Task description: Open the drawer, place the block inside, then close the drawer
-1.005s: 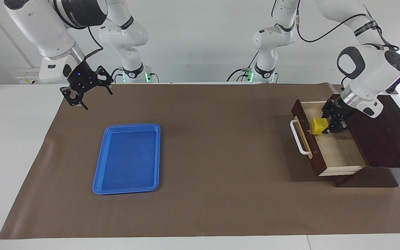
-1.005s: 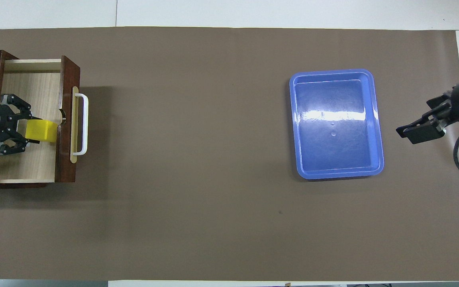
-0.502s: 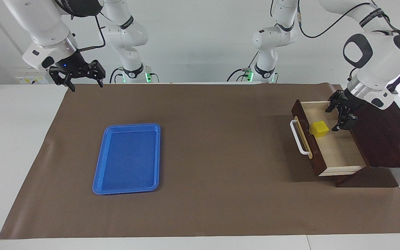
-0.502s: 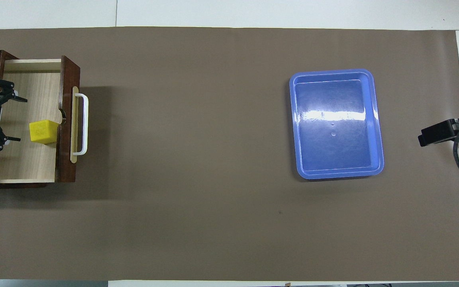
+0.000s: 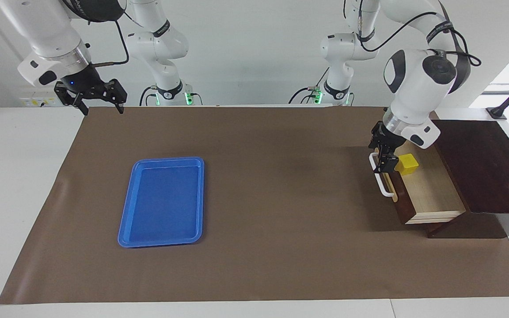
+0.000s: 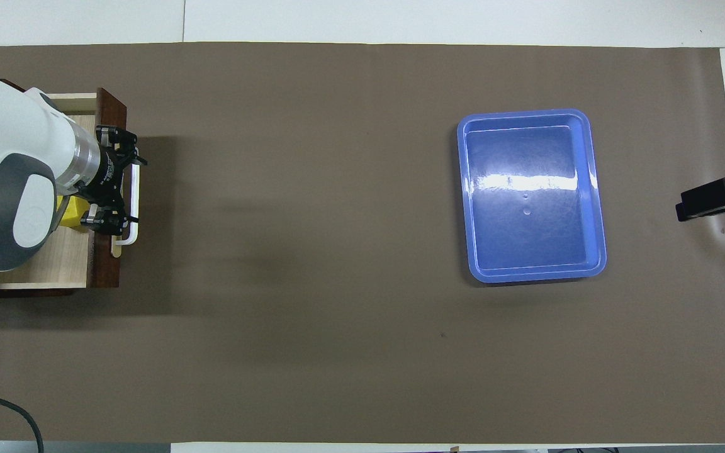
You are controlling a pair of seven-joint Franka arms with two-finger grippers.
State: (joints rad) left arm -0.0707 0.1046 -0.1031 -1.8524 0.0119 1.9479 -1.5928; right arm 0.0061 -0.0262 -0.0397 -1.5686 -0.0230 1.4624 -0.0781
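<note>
The drawer [image 5: 427,190] stands pulled out of its dark cabinet [image 5: 480,163] at the left arm's end of the counter [image 5: 254,265], pale wood floor showing. The block [image 5: 408,162] sits inside on that floor, close against the drawer's front panel, toward the robots' end of the drawer; in the overhead view only a sliver of it [image 6: 72,212] shows from under the arm's wrist.

The left tool [image 5: 382,158] is down at the drawer front, over the white handle [image 5: 380,179] at its middle. From overhead the left tool [image 6: 117,189] has its fingers spread wide, one fingertip toward each end of the handle [image 6: 131,214] (empty, gripping nothing). Whether a finger touches the handle I cannot tell; it is right at it. The block is free, not touched by the tool.

The right tool [image 5: 90,95] hangs in the air over the mat's edge at the right arm's end, level with the tray, fingers apart and empty; that arm waits. Overhead, only its dark tip [image 6: 708,200] pokes in at the edge.

A blue tray [image 5: 161,238] lies flat on the brown mat, toward the right arm's end, well apart from the drawer, nothing in it (same tray overhead [image 6: 472,195]).
</note>
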